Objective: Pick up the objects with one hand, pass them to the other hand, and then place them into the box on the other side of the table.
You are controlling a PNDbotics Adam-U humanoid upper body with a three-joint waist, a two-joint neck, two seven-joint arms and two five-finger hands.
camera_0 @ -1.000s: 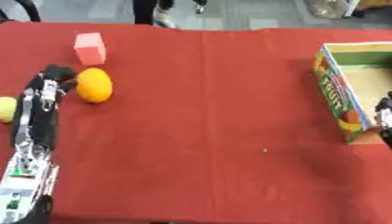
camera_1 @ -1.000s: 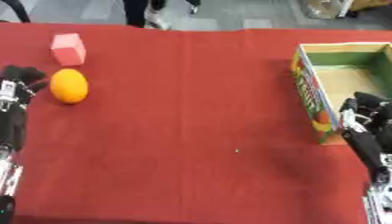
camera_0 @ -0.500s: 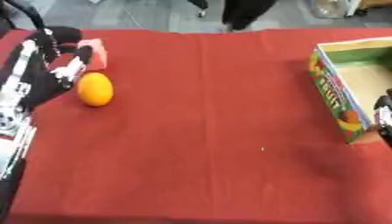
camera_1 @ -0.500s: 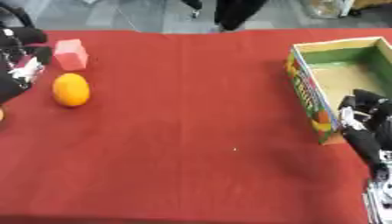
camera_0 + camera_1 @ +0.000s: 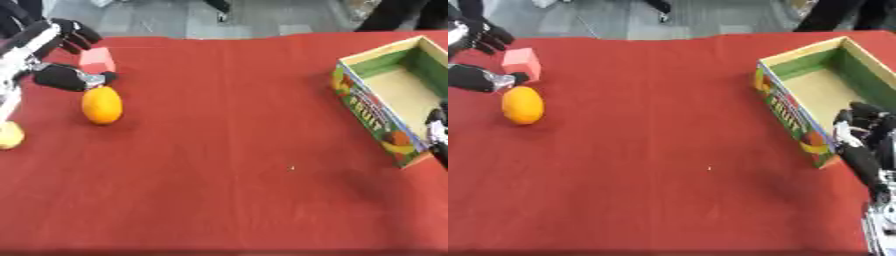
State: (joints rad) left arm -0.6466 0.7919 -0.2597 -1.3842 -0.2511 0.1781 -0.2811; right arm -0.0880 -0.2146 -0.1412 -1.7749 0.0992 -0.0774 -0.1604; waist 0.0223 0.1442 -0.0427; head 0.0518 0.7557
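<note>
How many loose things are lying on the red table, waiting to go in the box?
3: a pink block at the far left by the left hand, an orange just in front, and something yellow at the left edge. More may lie out of view.

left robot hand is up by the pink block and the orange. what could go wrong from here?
1. The left robot hand hovers half-open around the pink block, with the orange right beside its thumb; closing could nudge the orange and set it rolling.
2. A yellow object lies at the table's left edge, near the arm; a sweep might knock it off.
3. The right robot hand sits against the box wall, so lifting for the handover could shift the box.
</note>
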